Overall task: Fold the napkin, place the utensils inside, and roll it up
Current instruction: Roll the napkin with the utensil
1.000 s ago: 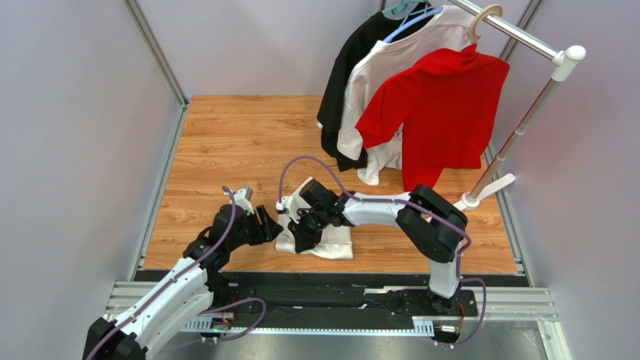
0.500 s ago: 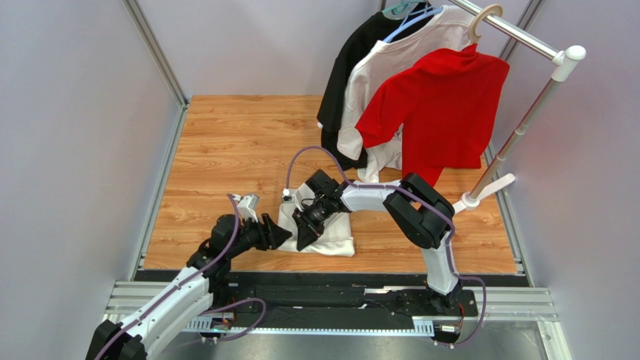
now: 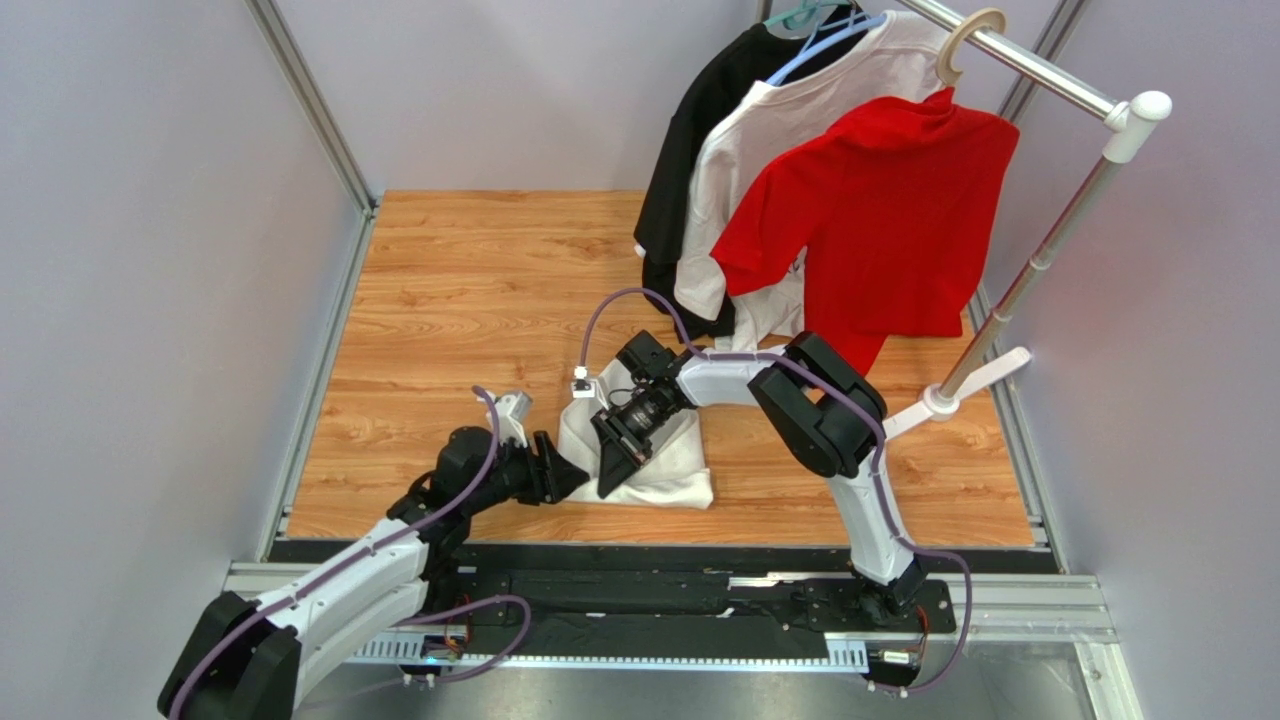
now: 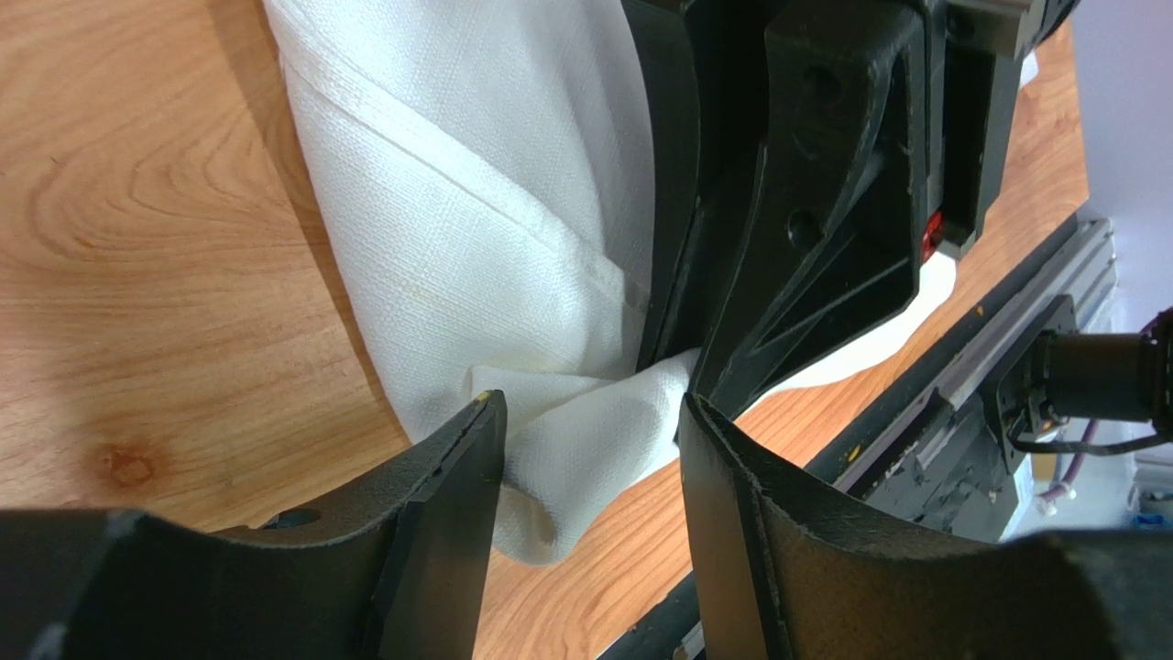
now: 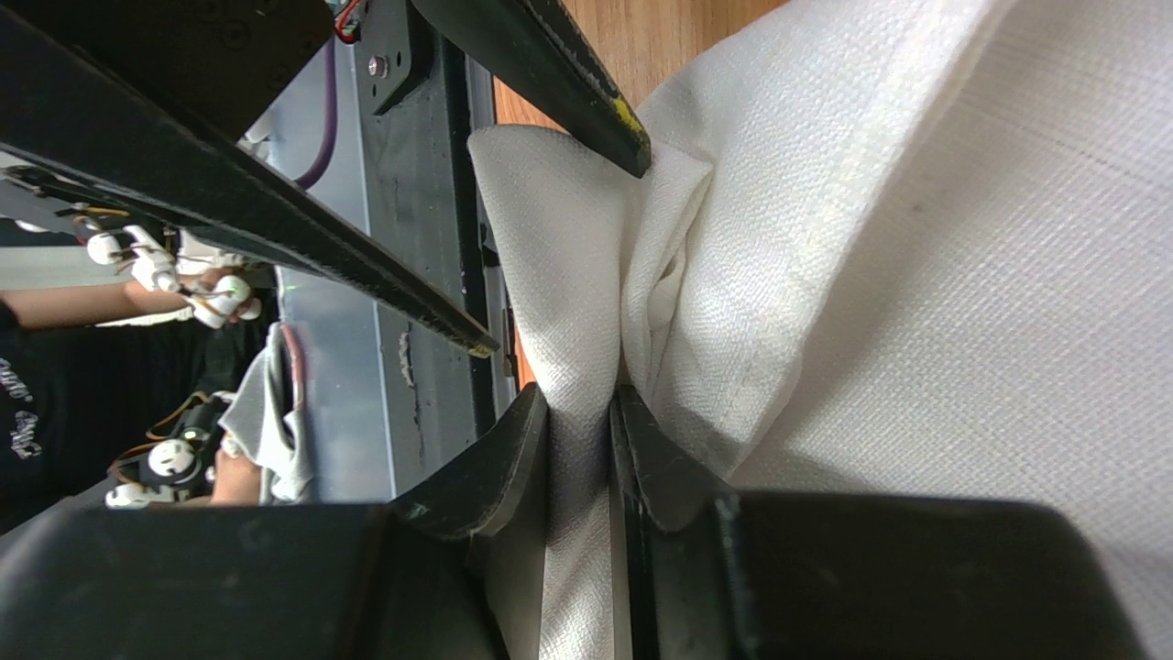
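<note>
Red shirt (image 3: 887, 210), white shirt (image 3: 781, 135), black shirt (image 3: 694, 143), rack (image 3: 1044, 248); wooden tabletop (image 3: 451, 300)

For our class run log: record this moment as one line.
napkin: partly folded | right end effector: shut on napkin | left end effector: open around napkin corner

Napkin (image 3: 679, 468) on table (image 3: 451, 300); L end effector (image 4: 589, 406) at its left, R end effector (image 5: 578, 396) atop.

Matt, coarse-woven white cloth with a stitched hem is seen in the napkin (image 4: 468, 206), table (image 3: 481, 285) finished in smooth wood grain with a slight sheen, left gripper (image 4: 589, 413) and right gripper (image 5: 578, 413) moulded in matt black plastic, garment rail (image 3: 1037, 68) made of glossy metal.
</note>
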`<action>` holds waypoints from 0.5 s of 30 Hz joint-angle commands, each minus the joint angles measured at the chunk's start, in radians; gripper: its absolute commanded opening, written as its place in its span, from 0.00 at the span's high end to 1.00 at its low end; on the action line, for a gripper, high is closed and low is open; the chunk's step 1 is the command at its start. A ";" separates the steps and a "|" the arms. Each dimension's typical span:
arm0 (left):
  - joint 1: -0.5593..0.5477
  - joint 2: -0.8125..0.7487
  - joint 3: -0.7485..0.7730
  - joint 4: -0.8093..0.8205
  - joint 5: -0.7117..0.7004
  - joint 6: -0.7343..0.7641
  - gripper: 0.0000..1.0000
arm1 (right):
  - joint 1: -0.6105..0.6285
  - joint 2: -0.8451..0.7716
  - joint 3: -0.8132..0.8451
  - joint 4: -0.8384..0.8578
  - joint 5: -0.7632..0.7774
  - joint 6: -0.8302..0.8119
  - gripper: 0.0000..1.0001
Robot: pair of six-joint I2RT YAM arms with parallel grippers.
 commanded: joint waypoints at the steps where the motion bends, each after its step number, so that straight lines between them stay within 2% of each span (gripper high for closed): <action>1: -0.022 0.032 0.004 0.054 0.008 0.029 0.43 | -0.029 0.065 0.013 -0.065 0.059 -0.019 1.00; 4: -0.031 0.052 0.010 0.054 0.000 0.032 0.46 | -0.035 0.081 0.022 -0.071 0.055 -0.017 1.00; 6: -0.036 0.064 0.017 0.054 -0.004 0.035 0.54 | -0.035 0.087 0.027 -0.074 0.058 -0.016 1.00; 8: -0.041 0.087 0.020 0.052 -0.003 0.035 0.56 | -0.038 0.096 0.033 -0.074 0.058 -0.008 1.00; 10: -0.047 0.101 0.024 0.054 0.008 0.035 0.55 | -0.039 0.105 0.041 -0.074 0.052 -0.005 1.00; 12: -0.048 0.100 0.022 0.052 0.017 0.035 0.49 | -0.039 0.119 0.050 -0.077 0.050 0.000 1.00; 15: -0.050 0.070 0.011 0.045 0.023 0.032 0.45 | -0.039 0.133 0.061 -0.077 0.055 0.004 1.00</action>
